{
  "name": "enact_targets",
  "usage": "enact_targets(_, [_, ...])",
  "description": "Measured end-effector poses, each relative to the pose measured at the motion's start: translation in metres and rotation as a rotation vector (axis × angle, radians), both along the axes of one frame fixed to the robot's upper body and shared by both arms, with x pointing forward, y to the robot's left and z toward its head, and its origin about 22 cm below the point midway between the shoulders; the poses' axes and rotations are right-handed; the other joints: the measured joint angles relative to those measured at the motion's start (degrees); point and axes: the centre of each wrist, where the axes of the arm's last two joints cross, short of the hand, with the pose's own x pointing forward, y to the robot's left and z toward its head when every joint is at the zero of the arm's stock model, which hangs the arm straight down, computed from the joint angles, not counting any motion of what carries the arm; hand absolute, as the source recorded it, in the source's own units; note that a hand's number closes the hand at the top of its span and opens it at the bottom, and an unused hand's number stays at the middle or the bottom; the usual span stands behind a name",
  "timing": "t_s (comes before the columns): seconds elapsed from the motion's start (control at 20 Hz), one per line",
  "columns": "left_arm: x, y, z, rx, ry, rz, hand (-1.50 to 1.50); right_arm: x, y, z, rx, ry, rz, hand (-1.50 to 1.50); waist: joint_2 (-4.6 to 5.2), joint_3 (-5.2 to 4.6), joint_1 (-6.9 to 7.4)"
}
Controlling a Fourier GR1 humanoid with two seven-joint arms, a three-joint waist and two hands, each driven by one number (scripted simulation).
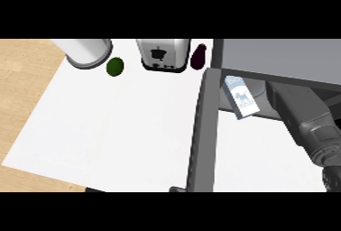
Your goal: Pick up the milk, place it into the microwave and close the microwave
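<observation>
The milk carton, white and blue, stands tilted just inside the mouth of the grey microwave at the upper right. The microwave door hangs wide open, a long grey slab running from the oven toward the lower edge. My right forearm comes in from the lower right and reaches into the oven beside the carton. The right hand is a dark shape in the shadow just right of the carton; whether it still touches the carton is hidden. The left hand shows nowhere.
Along the back stand a white round container, a green fruit, a metal toaster and a dark purple eggplant. The white counter spreads left of the door, with wood beyond its left edge.
</observation>
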Motion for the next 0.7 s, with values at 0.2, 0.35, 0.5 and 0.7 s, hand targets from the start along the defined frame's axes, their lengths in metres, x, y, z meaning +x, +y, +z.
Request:
enact_targets(0.2, [0.004,-0.002,-0.001,0.009,0.007,-0.012,-1.5,0.003,0.013,0.002,0.008,-0.022,0.021,-1.5,-0.02,0.2,-0.46])
enact_targets(0.35, [0.005,-0.004,-0.005,0.009,0.021,-0.017,-1.5,0.004,0.019,0.004,0.025,-0.05,0.004,-1.5,0.04,0.25,-0.77])
enact_targets(0.5, [0.006,-0.008,-0.011,0.003,0.035,-0.026,-1.5,0.005,0.024,0.006,0.035,-0.073,-0.022,-1.5,0.15,0.15,-1.18])
enact_targets(0.7, [0.006,-0.008,-0.018,-0.002,0.053,-0.03,-1.5,0.005,0.031,0.003,0.037,-0.075,-0.041,-1.5,-0.16,-0.32,-1.96])
